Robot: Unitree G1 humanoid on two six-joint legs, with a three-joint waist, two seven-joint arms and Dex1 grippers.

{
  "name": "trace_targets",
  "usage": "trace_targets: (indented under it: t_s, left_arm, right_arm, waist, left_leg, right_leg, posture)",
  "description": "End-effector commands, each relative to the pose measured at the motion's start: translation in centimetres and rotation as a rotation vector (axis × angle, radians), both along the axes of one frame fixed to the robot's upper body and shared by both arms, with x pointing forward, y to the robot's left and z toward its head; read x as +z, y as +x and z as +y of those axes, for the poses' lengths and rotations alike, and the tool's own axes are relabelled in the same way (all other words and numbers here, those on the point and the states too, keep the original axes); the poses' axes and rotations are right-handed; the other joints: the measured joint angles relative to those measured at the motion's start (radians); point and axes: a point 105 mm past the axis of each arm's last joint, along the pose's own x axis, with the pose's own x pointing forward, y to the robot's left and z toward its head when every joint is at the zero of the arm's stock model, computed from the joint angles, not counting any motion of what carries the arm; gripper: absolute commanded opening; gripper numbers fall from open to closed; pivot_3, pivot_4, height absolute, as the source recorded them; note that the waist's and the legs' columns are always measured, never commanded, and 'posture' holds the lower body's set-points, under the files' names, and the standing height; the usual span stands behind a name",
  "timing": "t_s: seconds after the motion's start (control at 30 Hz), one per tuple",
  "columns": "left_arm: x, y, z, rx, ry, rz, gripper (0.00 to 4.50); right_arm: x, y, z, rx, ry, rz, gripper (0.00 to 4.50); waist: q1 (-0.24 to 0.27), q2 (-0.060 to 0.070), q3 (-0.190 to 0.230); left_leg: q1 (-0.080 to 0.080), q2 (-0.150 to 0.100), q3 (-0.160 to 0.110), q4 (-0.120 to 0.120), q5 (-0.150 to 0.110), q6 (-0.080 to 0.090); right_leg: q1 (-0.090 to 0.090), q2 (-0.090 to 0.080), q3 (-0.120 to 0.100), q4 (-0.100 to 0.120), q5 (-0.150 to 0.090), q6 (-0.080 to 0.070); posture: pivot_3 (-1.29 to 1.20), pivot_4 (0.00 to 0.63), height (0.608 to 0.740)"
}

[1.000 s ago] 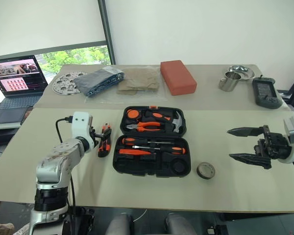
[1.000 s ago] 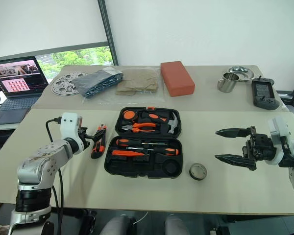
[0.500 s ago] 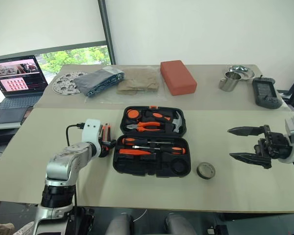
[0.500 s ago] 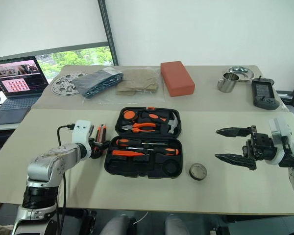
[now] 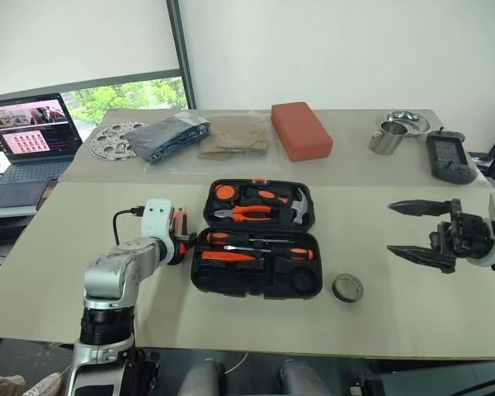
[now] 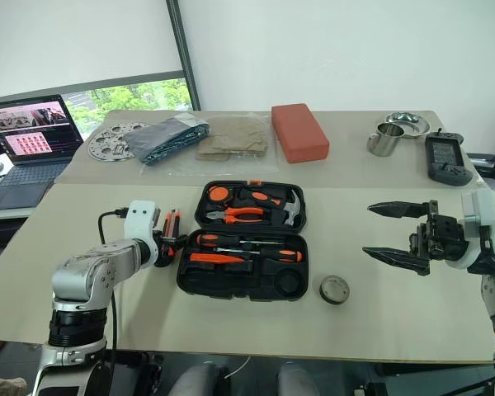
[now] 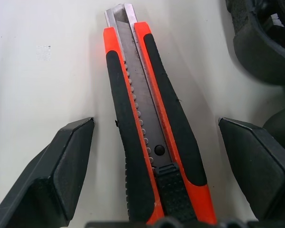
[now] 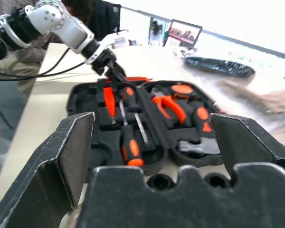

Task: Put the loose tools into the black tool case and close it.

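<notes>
1. Head views: the black tool case [image 5: 256, 239] is seen lying open on the beige table [image 5: 231, 318], its lid half farther from the robot. Orange-handled pliers [image 5: 249, 211] and a hammer [image 5: 295, 206] are seated in the lid half, and two long screwdrivers [image 5: 256, 249] with black-and-orange handles lie in the nearer half. The small tape roll [image 5: 346, 287] is found loose on the table just off the case's near right corner, not touching it. The utility knife [image 6: 172, 224] lies just beside the case's left edge. The left gripper [image 6: 170, 241] is lowered over the knife's near end; the right gripper [image 5: 412, 229] is held in the air to the right of the case, well apart from it, its fingers spread wide and empty. At the far edge a red block [image 5: 301, 129], a steel cup [image 5: 385, 137] and a dark handheld device [image 5: 449, 157] are set; a laptop [image 5: 26, 136] stands at the left.

2. Left wrist view: the utility knife is seen lengthwise between the two black fingers [image 7: 66, 161] — released, with a clear gap of table on each side, nothing gripped. A corner of the case [image 7: 261, 42] is seen beside it.

3. Right wrist view: between the spread fingers [image 8: 66, 161] the open case is seen across the table — with the left gripper [image 8: 109, 64] down at its far side.
</notes>
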Motion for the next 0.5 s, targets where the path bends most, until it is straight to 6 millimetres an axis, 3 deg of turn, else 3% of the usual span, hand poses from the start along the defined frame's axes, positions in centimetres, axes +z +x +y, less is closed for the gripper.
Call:
trace_targets:
  t_s: [0.03,0.07,0.1,0.3,0.5]
  left_arm:
    - [-1.7,-0.8,-0.4,-0.004,-0.03,0.095,4.46]
    - [-1.7,-0.9,-0.4,-0.004,-0.033,0.096,3.95]
    - [-1.7,-0.9,-0.5,-0.003,-0.033,0.097,3.76]
    - [-1.9,-1.3,-0.2,0.011,-0.019,0.106,1.67]
    - [-1.5,-1.3,1.7,0.066,0.015,0.075,1.66]
  right_arm:
    - [0.6,-0.3,-0.1,0.035,-0.029,-0.046,4.5]
    - [0.5,-0.3,-0.2,0.033,-0.031,-0.046,4.5]
    - [0.5,-0.3,-0.2,0.03,-0.034,-0.044,4.5]
    - [0.0,-0.2,-0.8,0.008,-0.043,-0.029,4.5]
    - [-0.3,-0.2,-0.9,0.004,-0.05,-0.019,4.5]
  waist:
    - [0.0,0.0,0.0]
    - [0.0,0.0,0.0]
    - [0.0,0.0,0.0]
    - [0.001,0.0,0.0]
    - [-0.002,0.001,0.0]
  left_leg:
    - [0.0,0.0,0.0,0.0,0.0,0.0]
    - [0.0,0.0,0.0,0.0,0.0,0.0]
    - [0.0,0.0,0.0,0.0,0.0,0.0]
    - [0.0,0.0,0.0,0.0,0.0,0.0]
    - [0.001,0.0,0.0,0.0,0.0,-0.001]
  right_leg:
    - [0.0,0.0,0.0,0.0,0.0,0.0]
    - [0.0,0.0,0.0,0.0,0.0,0.0]
    - [0.0,0.0,0.0,0.0,0.0,0.0]
    - [0.001,0.0,0.0,0.0,0.0,0.0]
    - [0.001,0.0,0.0,0.0,0.0,0.0]
  posture:
    - [0.0,0.15,0.74]
    - [0.0,0.15,0.74]
    - [0.0,0.15,0.74]
    - [0.0,0.15,0.74]
    - [0.0,0.15,0.74]
